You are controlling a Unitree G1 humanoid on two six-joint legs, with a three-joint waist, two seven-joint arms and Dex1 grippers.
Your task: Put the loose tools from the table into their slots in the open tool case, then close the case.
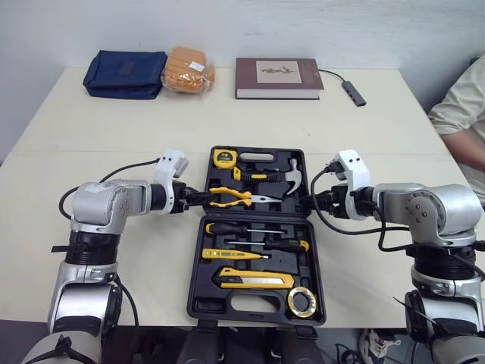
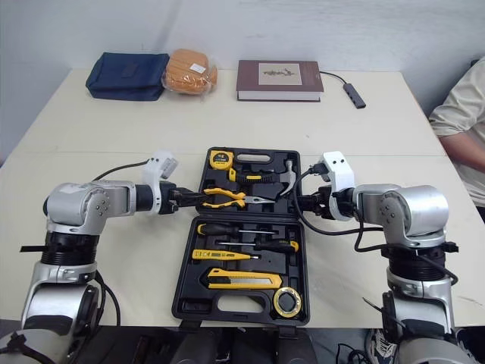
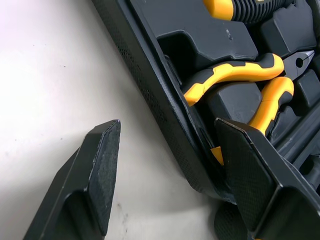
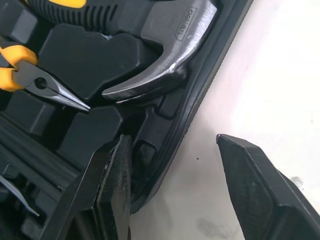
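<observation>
Cream table (image 1: 114, 144), open black tool case (image 1: 203, 306), blue pouch (image 1: 125, 73), orange bagged item (image 1: 189, 70), maroon book (image 1: 278, 77), cabled adapter (image 1: 353, 92).

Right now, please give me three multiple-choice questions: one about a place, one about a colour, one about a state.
1. Where is the book? A in the case; B beyond the case, on the table; C under a gripper.
2. What colour is the bag? A blue; B red; C green.
3. How is the left gripper? A shut on pliers; B shut, empty; C open astride the case wall.
Answers: B, it lies past the case; A, its cloth is dark blue; C, a finger shows each side of the wall.
</observation>
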